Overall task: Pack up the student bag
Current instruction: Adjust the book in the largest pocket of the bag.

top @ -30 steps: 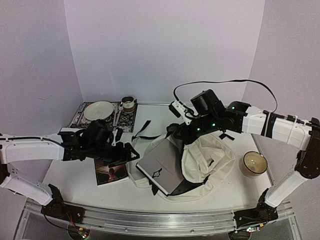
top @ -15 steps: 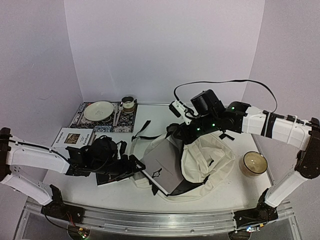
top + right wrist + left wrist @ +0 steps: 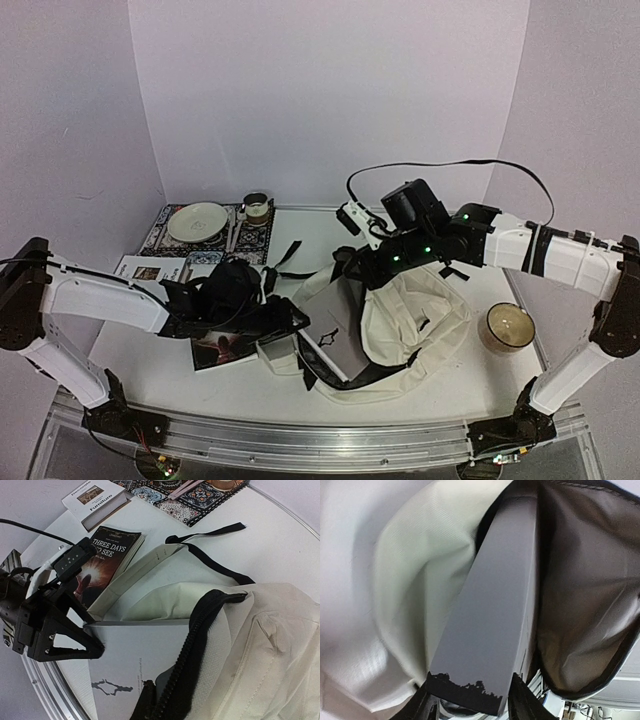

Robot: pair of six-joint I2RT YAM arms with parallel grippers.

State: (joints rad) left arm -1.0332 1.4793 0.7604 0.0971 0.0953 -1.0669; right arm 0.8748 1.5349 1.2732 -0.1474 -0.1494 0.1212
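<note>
The student bag (image 3: 420,310) lay on its side at the middle of the table (image 3: 130,350), its black-zippered mouth turned toward the left arm. A grey book (image 3: 490,615) stood partly inside that mouth, its far end under the cream fabric and its near end sticking out over the tabletop.

The left gripper (image 3: 292,320) met that near end. In the left wrist view its two black fingers (image 3: 427,706) sat flush against the opposite faces of the slab, so it appeared to be pinching the book, though only the very tips showed. The right gripper (image 3: 358,268) was pressed together on the bag's upper zippered rim (the black zipper ran straight down to it in the right wrist view), holding that lip raised above the book.

Just beside the bag's mouth, under the left arm, lay a dark paperback (image 3: 107,555), and beyond it a white book (image 3: 95,497). A patterned placemat (image 3: 255,240) carrying a plate (image 3: 197,221) lay at the far left, and a small bowl (image 3: 510,327) stood to the bag's right.
</note>
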